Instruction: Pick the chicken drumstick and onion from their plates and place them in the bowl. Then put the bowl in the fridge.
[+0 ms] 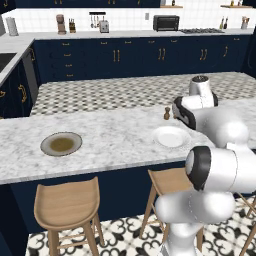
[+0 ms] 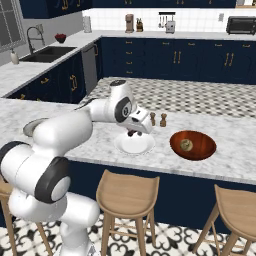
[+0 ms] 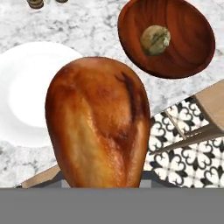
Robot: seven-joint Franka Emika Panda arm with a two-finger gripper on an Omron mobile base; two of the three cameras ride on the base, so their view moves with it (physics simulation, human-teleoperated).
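Right, from the left base view I see the marble counter (image 1: pixel 110 137) carrying two plates: the grey-rimmed plate (image 1: pixel 61 144) with its olive-brown centre off to the left, and the white plate (image 1: pixel 171 136) near the arm. Both look bare from here. A small pepper mill (image 1: pixel 166 113) stands just beyond the white plate. My arm's hand is turned away, so I cannot read the jaws from this side. No writing is legible on anything.

From the right base view, the gripper (image 2: pixel 133 133) hangs just above the white plate (image 2: pixel 134 145), with something dark tucked beneath it; I cannot make out detail. To its right sits the red-brown bowl (image 2: pixel 193 145), and the onion (image 2: pixel 186 145) lies inside it. Two small mills (image 2: pixel 157 119) stand behind, between plate and bowl.

From the hand view, the chicken drumstick (image 3: pixel 98 124) looms large right at the jaws, clamped between them, raised off the counter. Behind it I see the white plate (image 3: pixel 26 94) on one side and the bowl (image 3: pixel 183 39) with the onion (image 3: pixel 155 40) on the other. A wooden stool (image 3: pixel 212 105) shows past the counter edge.
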